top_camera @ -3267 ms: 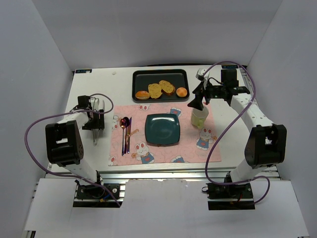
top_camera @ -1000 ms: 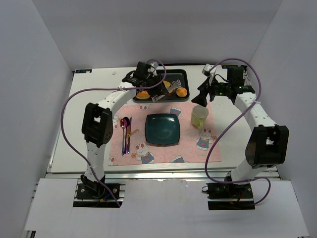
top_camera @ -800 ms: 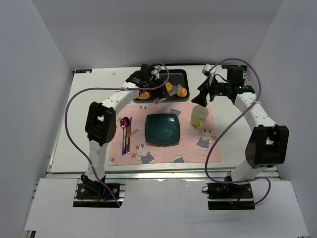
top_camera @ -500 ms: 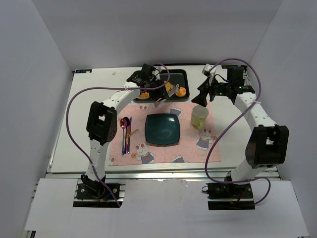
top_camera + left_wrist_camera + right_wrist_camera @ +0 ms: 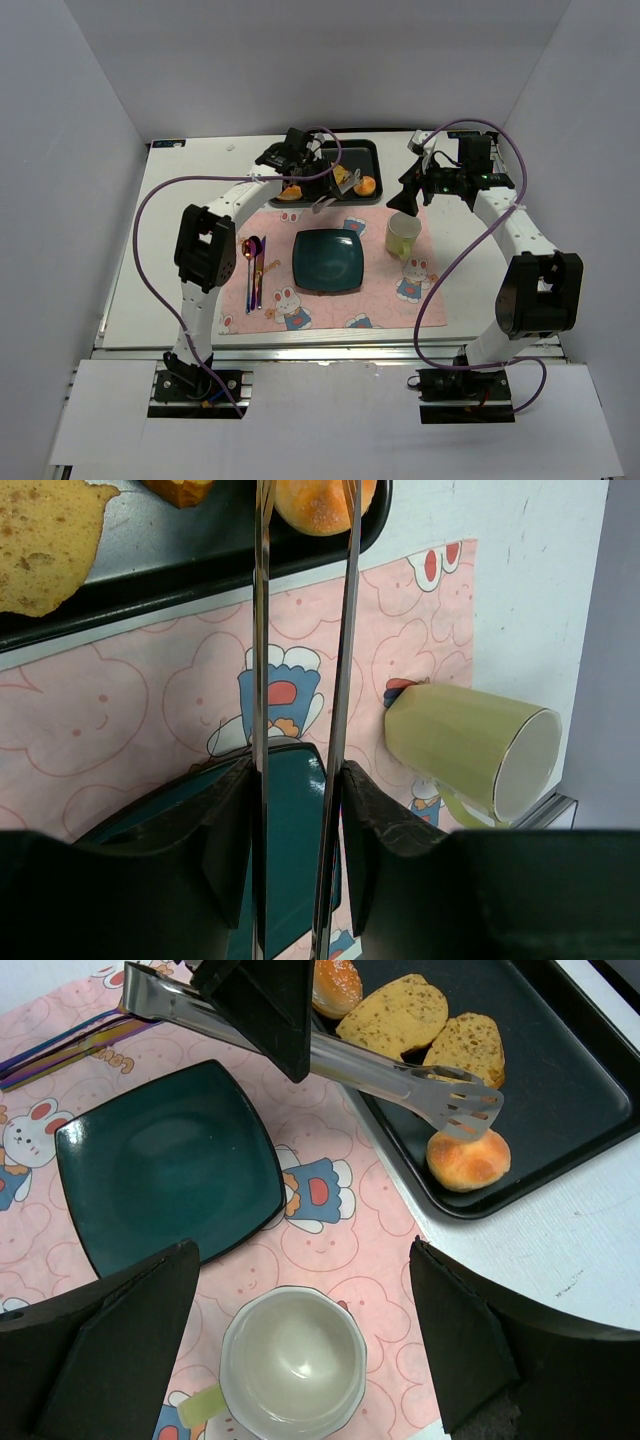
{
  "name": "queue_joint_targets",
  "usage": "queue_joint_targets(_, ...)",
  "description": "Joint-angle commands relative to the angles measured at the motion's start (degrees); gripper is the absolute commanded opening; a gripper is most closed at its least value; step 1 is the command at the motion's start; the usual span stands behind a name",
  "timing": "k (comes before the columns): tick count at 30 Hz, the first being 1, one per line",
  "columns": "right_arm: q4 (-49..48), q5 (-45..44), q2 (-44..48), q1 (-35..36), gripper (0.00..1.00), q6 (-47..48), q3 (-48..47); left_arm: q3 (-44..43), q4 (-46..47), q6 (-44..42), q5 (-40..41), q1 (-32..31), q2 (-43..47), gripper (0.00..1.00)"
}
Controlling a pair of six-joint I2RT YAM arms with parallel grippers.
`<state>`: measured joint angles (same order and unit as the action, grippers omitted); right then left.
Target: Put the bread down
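The bread, a small round golden bun [image 5: 367, 185], lies in the right end of the black tray [image 5: 360, 150]. It also shows in the right wrist view [image 5: 468, 1158] and at the top edge of the left wrist view [image 5: 318, 502]. My left gripper [image 5: 322, 190] is shut on metal tongs [image 5: 380, 1075]. The tongs reach across the tray, their open tips just over the bun. I cannot tell whether they touch it. The teal plate [image 5: 328, 260] sits empty on the pink mat. My right gripper [image 5: 405, 200] is open and empty above the mug [image 5: 292, 1360].
Two toasted slices [image 5: 395, 1015] and an oval bun [image 5: 288, 192] lie in the tray left of the bread. The pale green mug [image 5: 402, 235] stands right of the plate. A spoon and chopsticks [image 5: 250, 260] lie on the mat's left side.
My left arm has swung from the table's left side to the tray with the tongs, then edged right toward the round bun. My right gripper shifted slightly right above the mug and holds still.
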<state>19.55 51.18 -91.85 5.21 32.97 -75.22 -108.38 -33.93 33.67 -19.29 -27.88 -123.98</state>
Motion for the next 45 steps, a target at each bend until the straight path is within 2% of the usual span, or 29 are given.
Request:
queue_joint_targets(1, -1.09, 1.03, 2.38, -0.38, 0.89, -0.45, 0.07, -1.23, 2.38, 1.13, -0.49, -0.07, 5.24, 0.48)
queue_joint_targets(18, -0.92, 1.03, 2.56, -0.47, 0.89, -0.45, 0.34, 1.24, 3.52, 1.40, 0.04, 0.02, 7.79, 0.48)
queue_joint_targets(45, -1.01, 0.94, 2.29, -0.47, 0.89, -0.36, 0.43, 1.77, 0.36, 1.13, 0.39, 0.02, 5.51, 0.49)
